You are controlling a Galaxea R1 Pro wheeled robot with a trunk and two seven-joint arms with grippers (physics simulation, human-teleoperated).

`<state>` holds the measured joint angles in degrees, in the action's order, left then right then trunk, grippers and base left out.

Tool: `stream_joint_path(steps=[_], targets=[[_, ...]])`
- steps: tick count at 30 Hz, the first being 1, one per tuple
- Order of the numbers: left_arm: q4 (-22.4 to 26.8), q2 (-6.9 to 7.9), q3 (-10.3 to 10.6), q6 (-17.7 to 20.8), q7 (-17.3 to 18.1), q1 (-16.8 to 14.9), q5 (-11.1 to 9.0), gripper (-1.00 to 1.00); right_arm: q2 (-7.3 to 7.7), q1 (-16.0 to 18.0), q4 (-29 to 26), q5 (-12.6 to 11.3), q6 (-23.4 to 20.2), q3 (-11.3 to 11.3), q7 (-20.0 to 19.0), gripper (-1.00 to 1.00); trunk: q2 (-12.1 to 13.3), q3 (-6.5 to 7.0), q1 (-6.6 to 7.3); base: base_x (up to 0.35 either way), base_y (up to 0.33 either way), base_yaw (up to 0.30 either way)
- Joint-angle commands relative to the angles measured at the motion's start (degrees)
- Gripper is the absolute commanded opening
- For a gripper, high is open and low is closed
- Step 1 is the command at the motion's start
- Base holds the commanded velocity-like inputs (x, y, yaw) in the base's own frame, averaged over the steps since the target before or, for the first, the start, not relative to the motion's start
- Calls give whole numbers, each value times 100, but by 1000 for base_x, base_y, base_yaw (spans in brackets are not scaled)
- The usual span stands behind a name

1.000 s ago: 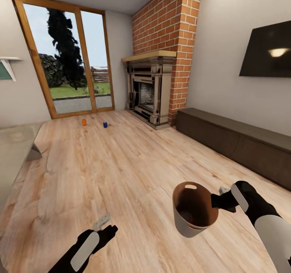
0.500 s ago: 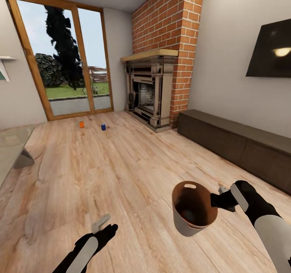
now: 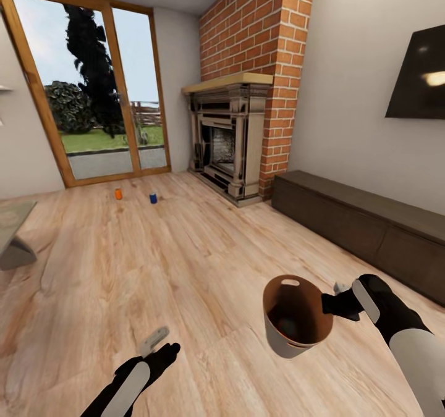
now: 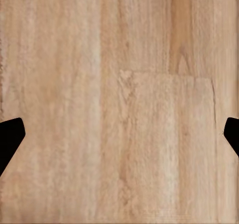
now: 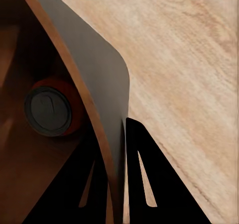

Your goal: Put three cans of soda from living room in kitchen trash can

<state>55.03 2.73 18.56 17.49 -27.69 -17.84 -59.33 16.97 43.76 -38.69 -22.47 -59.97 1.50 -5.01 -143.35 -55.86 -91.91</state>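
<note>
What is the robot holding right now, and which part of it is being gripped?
The right gripper holds the trash can by its rim wall, one finger inside and one outside. A reddish soda can lies inside. The left gripper holds nothing.

Matt light wood floor (image 3: pixel 185 262); rough red-brick chimney (image 3: pixel 272 65); glossy black TV (image 3: pixel 420 74); tash can (image 3: pixel 296 324) wood-coloured inside, smooth grey outside.

The camera has moved forward: the orange can (image 3: pixel 118 193), blue can (image 3: pixel 153 198) and glass doors (image 3: pixel 86 89) sit further left in the frame, the TV (image 3: pixel 421 74) further right, cropped.
</note>
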Motion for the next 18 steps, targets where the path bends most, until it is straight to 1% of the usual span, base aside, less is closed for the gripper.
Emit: stream_joint_path(steps=[1, 18], targets=[[-1, 0, 1, 0, 0, 0, 0, 100, -1, 3, -6, -231, -3, -10, -26, -100, 0, 1, 1, 342, -72, 0], [-1, 0, -2, 0, 0, 0, 0, 100, -15, 1, -16, -231, -3, -5, -20, -100, 0, 1, 1, 343, -64, 0]])
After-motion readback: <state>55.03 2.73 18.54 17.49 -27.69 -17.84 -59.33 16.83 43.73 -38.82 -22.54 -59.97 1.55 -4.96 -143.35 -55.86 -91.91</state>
